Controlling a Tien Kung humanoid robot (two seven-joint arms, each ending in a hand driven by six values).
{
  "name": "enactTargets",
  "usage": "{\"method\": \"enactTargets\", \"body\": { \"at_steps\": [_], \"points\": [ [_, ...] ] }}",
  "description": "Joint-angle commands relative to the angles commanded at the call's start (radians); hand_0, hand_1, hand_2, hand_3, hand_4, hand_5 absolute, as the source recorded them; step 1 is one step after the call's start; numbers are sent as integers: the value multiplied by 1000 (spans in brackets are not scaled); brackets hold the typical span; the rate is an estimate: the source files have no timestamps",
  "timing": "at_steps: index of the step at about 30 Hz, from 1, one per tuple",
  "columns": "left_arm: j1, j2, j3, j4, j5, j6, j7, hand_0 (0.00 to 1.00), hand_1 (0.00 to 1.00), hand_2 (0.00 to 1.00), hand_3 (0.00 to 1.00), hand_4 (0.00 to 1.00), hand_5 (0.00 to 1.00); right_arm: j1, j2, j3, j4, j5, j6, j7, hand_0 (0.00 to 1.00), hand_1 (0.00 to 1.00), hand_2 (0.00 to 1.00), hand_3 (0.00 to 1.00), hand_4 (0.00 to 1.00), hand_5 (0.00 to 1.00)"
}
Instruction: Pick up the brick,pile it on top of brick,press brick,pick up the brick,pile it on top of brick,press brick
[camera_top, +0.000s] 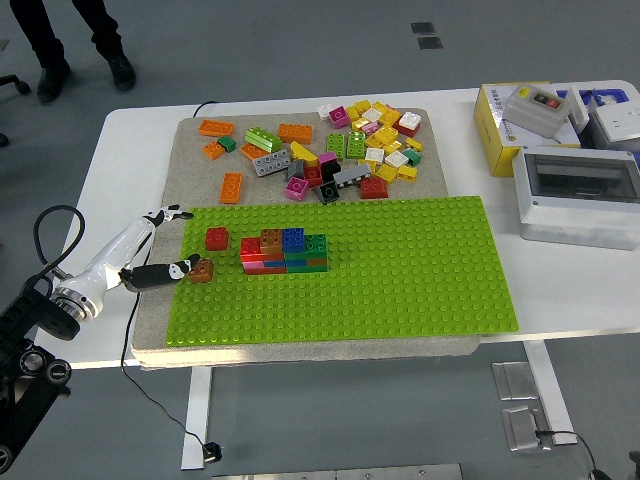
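Left hand (150, 250): seen at the lower left of the frame, reaching in over the left edge of the green baseplate (400, 270); the fingers are spread apart, one finger (168, 213) pointing up and right, the dark fingertips (180, 268) set against the brown brick.
Brown brick (202, 271): shown slightly tilted at the left edge of the baseplate, touched on its left side by the fingertips; whether it is pinched or merely touched cannot be told.
Red brick (217, 238): placed singly on the baseplate, just above the brown brick.
Brick stack (285, 251): a multicoloured block of red, brown, blue and green bricks, seated on the baseplate right of the red brick.
Loose bricks (340, 150): scattered on the grey mat (195, 150) across the upper centre.
Boxes (575, 175): stood at the right end of the white table (130, 150).
Person's legs (70, 40): visible at the upper left.
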Motion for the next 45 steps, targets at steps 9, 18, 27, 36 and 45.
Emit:
{"method": "enactTargets", "body": {
  "at_steps": [9, 18, 27, 36, 45],
  "points": [
    [-9, 12, 19, 17, 30, -3, 1, 986, 963, 994, 818, 706, 289, 3, 6, -24, 0, 25, 3, -3, 737, 699, 715, 786, 637, 998],
    [-14, 19, 45, 26, 57, -11, 14, 990, 973, 998, 839, 706, 283, 5, 8, -23, 0, 27, 4, -1, 737, 698, 715, 785, 637, 998],
    [-21, 23, 51, 32, 92, -21, 22, 990, 978, 998, 841, 708, 286, 7, 4, -3, 0, 8, 6, 2, 738, 699, 716, 786, 637, 998],
    [-30, 31, 52, 39, 118, -28, 25, 991, 979, 998, 829, 709, 285, 8, -2, 3, 0, 4, 3, 3, 739, 699, 715, 785, 635, 998],
    [-45, 39, 76, 84, 122, -36, 25, 991, 980, 998, 824, 708, 277, 9, -6, 11, 0, -4, 3, 3, 739, 699, 715, 786, 637, 998]
  ]
}}
